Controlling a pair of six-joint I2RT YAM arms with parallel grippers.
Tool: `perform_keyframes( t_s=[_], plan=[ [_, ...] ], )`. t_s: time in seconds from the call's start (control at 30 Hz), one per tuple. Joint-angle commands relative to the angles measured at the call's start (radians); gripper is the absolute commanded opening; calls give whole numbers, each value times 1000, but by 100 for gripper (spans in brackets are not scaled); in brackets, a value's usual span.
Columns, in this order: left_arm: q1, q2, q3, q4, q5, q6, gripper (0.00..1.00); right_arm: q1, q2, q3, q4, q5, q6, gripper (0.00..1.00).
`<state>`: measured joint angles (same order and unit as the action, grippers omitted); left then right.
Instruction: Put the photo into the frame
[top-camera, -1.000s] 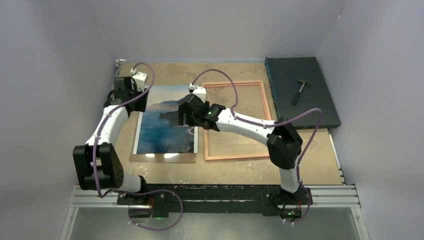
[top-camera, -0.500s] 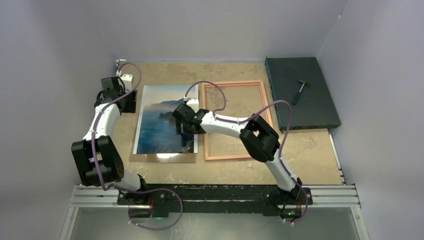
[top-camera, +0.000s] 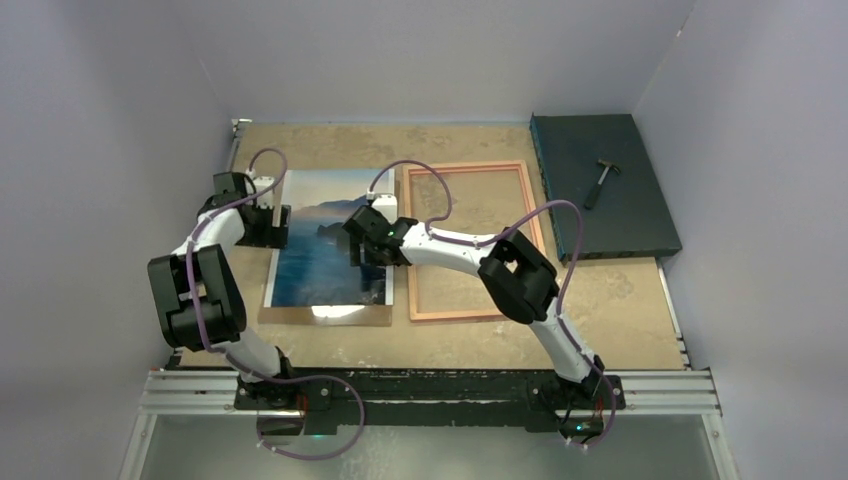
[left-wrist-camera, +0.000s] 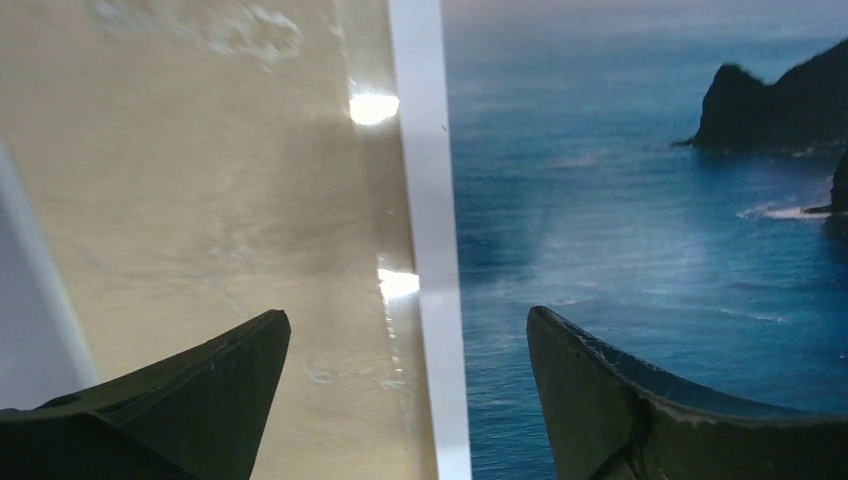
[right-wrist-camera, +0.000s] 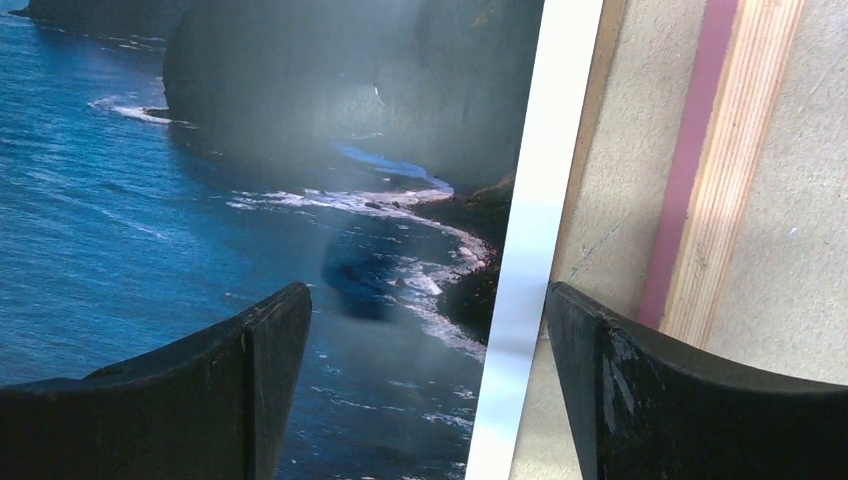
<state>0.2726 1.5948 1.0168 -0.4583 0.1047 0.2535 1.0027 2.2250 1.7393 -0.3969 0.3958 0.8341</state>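
Observation:
The photo lies face up, blue water and dark cliffs, on a brown backing board. The frame lies flat to its right, wood-coloured side up. My left gripper is open and low over the photo's left edge; in the left wrist view its jaws straddle the white border. My right gripper is open and low over the photo's right edge; in the right wrist view its jaws straddle the white border, with the frame's rail just beyond.
A dark green block with a small hammer on it lies at the back right. Purple-grey walls close in the table on three sides.
My left gripper has come in from the back left and dropped to the photo's left edge. My right arm has folded and lowered its gripper onto the photo's right edge.

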Motion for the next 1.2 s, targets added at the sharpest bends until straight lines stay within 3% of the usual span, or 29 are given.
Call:
perform_keyframes(
  t_s=[0.0,0.23,0.47,0.77,0.93,1.17],
  plan=[
    [7,33,-29,-37,63,-5,90,-1,26,29,35,-27,-17,89],
    [49,61,-45,-58,136,-15,91,-1,61,78,56,-85,-58,89],
    [115,71,-38,-63,177,5,81,-2,46,85,89,-134,-75,89],
    [131,95,-53,-60,207,22,65,-50,-153,-206,213,-291,-15,90],
    [131,107,-61,-55,209,34,57,-32,-172,-257,242,-369,0,92],
    [134,115,-64,-57,208,51,54,-9,-136,-285,241,-429,79,91]
  ],
)
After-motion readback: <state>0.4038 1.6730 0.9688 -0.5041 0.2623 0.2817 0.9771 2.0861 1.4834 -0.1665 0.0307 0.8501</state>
